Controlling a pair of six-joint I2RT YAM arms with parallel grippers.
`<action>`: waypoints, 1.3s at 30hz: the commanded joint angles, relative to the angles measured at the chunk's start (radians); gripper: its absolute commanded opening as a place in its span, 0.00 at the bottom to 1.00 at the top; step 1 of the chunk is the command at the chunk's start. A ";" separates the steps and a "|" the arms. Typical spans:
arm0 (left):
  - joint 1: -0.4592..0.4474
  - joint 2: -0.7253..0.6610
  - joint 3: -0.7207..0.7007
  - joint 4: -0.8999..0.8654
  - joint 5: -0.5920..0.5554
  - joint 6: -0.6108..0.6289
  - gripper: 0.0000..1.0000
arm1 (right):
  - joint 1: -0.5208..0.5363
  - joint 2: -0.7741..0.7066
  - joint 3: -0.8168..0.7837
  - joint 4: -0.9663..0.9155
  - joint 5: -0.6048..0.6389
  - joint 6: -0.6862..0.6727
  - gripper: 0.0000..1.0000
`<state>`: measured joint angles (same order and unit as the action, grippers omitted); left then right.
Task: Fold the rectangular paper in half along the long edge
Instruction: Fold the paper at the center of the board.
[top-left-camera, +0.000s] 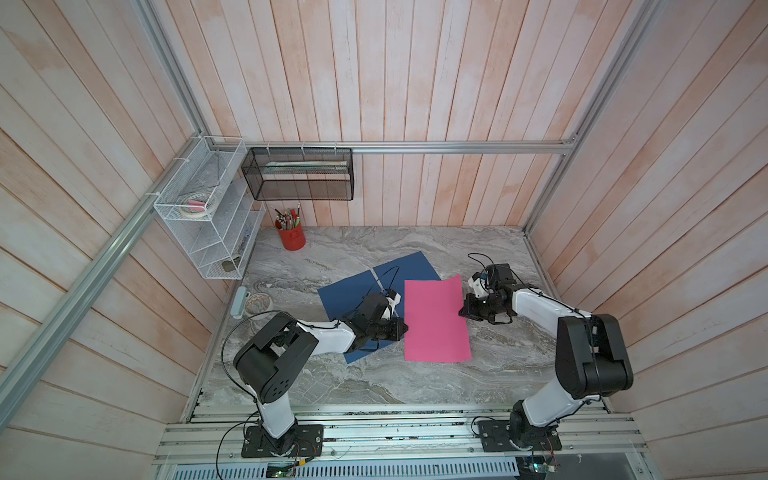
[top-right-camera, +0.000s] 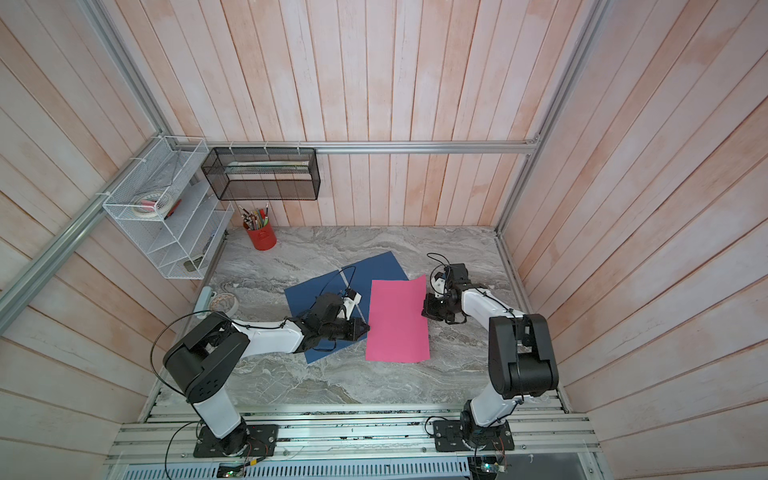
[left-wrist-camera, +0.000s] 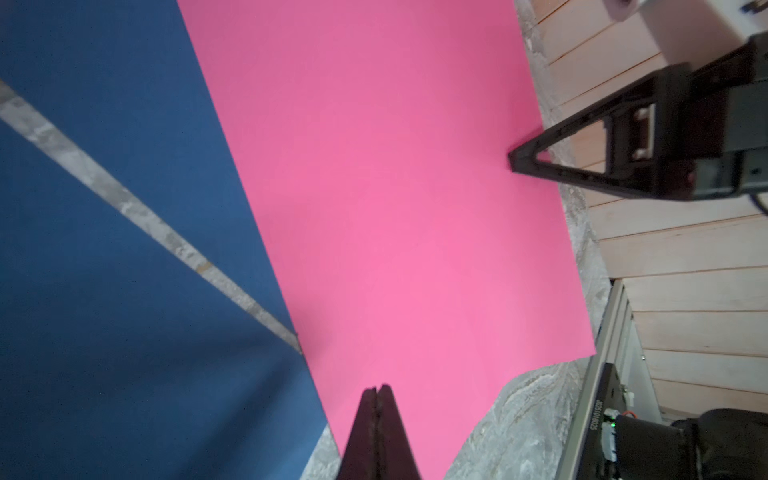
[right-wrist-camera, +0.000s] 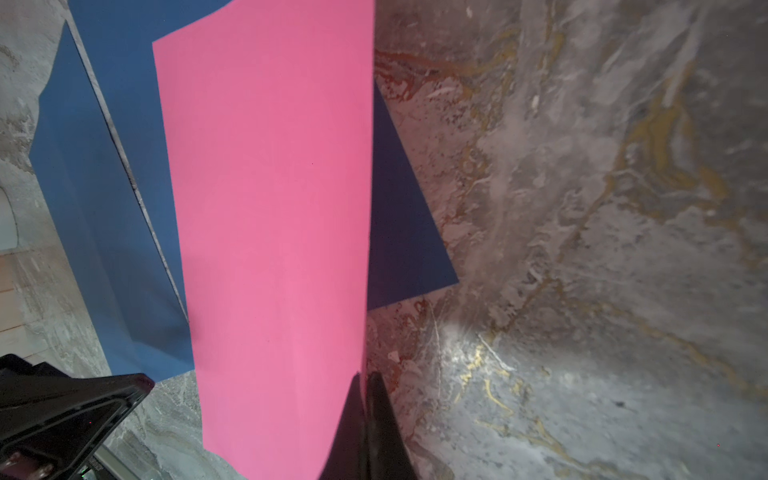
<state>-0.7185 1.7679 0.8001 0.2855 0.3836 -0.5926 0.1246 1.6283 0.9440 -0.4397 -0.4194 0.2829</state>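
While left jaws, pressed together, reach pink paper, right jaws seemingly pinch its opposite edge.

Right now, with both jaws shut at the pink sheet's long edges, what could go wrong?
1. The pink paper lies partly on blue sheets; dragging it may shift them too.
2. The right gripper seems to have its jaws on only a sliver of edge, which could slip or tear.
3. The left gripper, jaws shut at the opposite edge, could crumple it if pushed.

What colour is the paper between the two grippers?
The paper is plain pink, with no pattern. It shows best in the left wrist view.
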 joint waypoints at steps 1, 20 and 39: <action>-0.011 0.033 -0.027 0.095 0.034 -0.026 0.00 | 0.012 0.020 0.012 -0.021 0.023 -0.017 0.00; -0.020 0.123 -0.002 -0.012 -0.043 -0.055 0.00 | 0.079 0.043 0.088 -0.064 0.080 0.001 0.00; -0.022 0.163 -0.003 0.012 -0.028 -0.062 0.00 | 0.195 0.074 0.155 0.173 -0.212 0.196 0.00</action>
<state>-0.7353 1.8862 0.8028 0.3717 0.3695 -0.6533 0.2985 1.6592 1.0660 -0.3134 -0.5831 0.4465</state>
